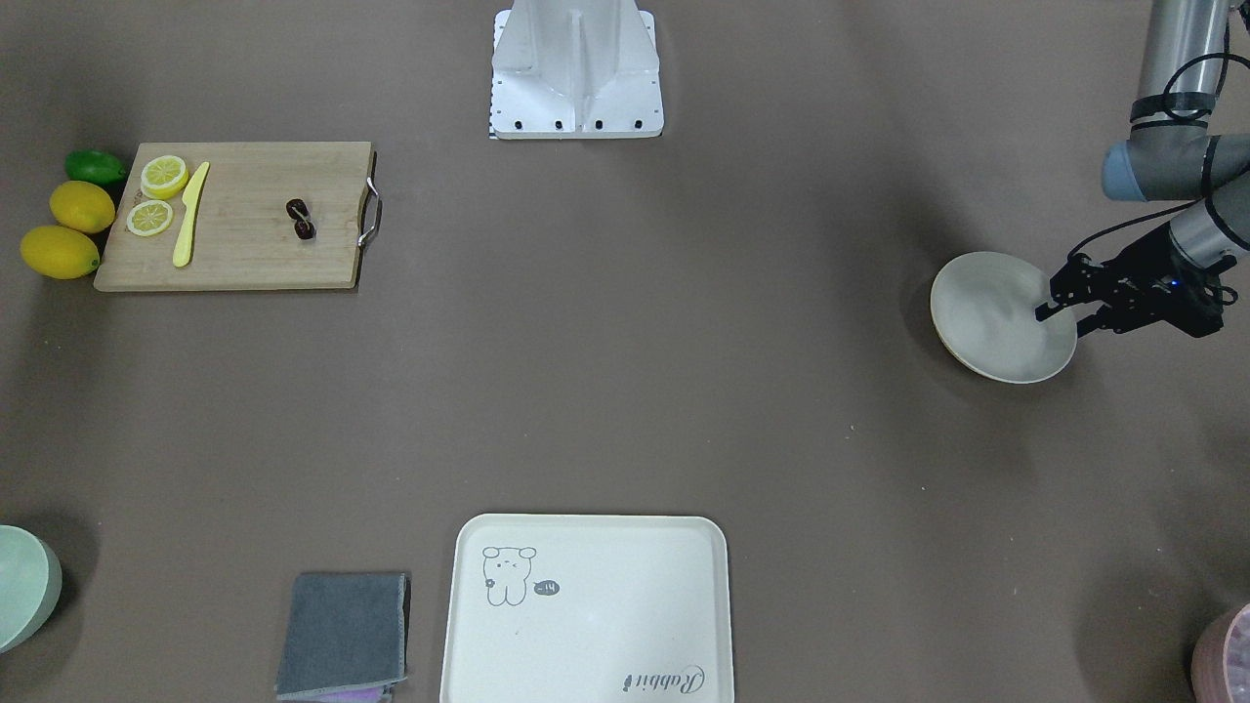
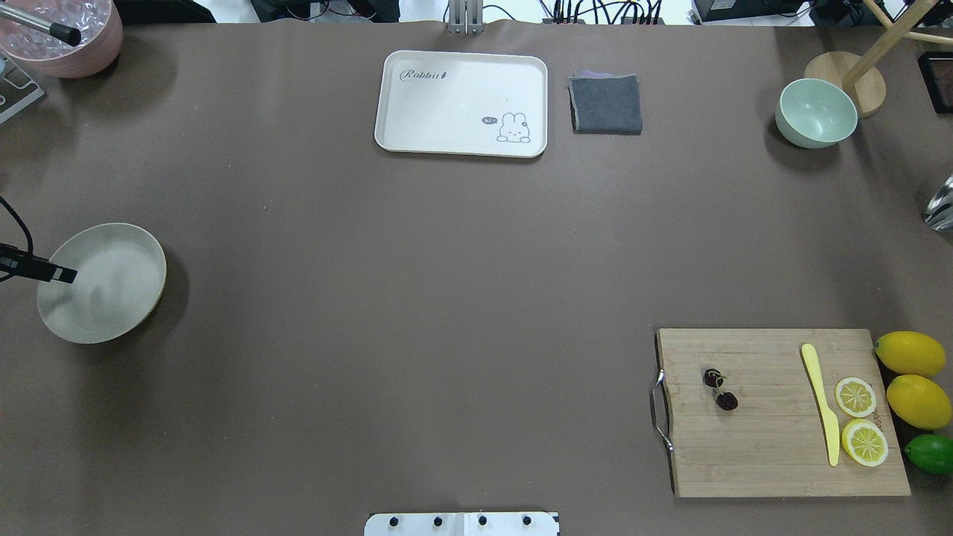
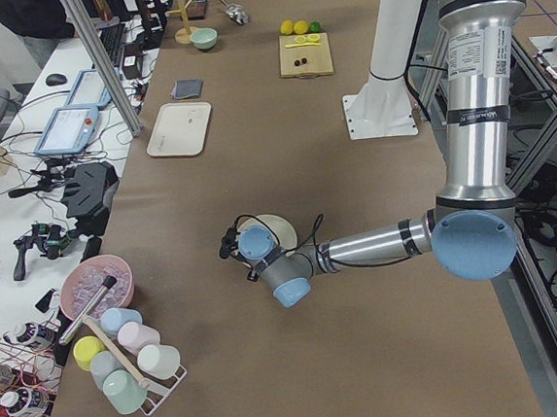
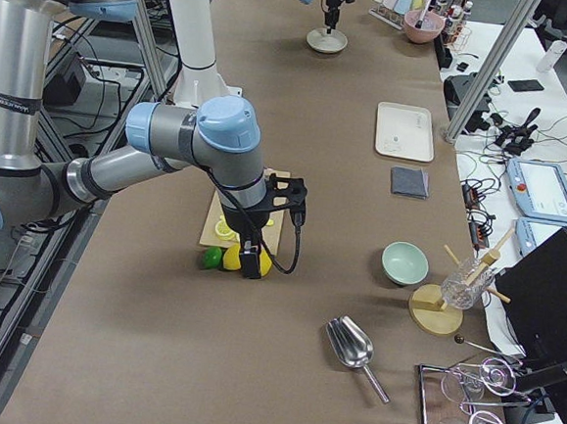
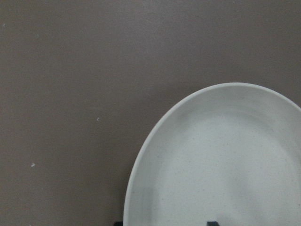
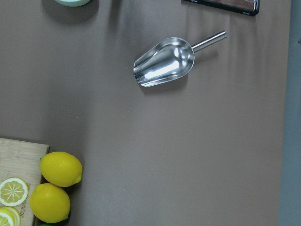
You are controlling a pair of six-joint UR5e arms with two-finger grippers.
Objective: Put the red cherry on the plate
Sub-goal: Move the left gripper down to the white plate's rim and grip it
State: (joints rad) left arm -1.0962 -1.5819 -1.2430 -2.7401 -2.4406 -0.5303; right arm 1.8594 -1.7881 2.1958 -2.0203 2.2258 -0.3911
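The red cherry (image 2: 720,388), a tiny dark joined pair, lies on a wooden cutting board (image 2: 774,447) at the table's right side, also seen as the cherry (image 1: 301,220) in the front view. Far across the table sits the round cream plate (image 2: 112,298), bare inside. My left gripper (image 1: 1062,317) hovers over the plate's outer rim (image 1: 996,361), fingers apart and holding nothing. The left wrist view looks down on the plate (image 5: 225,160). My right gripper (image 4: 250,260) hangs past the board's far end near the lemons; I cannot tell whether it is open or shut.
On the board lie a yellow knife (image 2: 819,402) and two lemon slices (image 2: 856,396); two lemons (image 2: 910,354) and a lime (image 2: 932,454) sit beside it. At the far side are a rabbit tray (image 2: 461,141), grey cloth (image 2: 605,104), green bowl (image 2: 815,112). A metal scoop (image 6: 164,63) lies further right.
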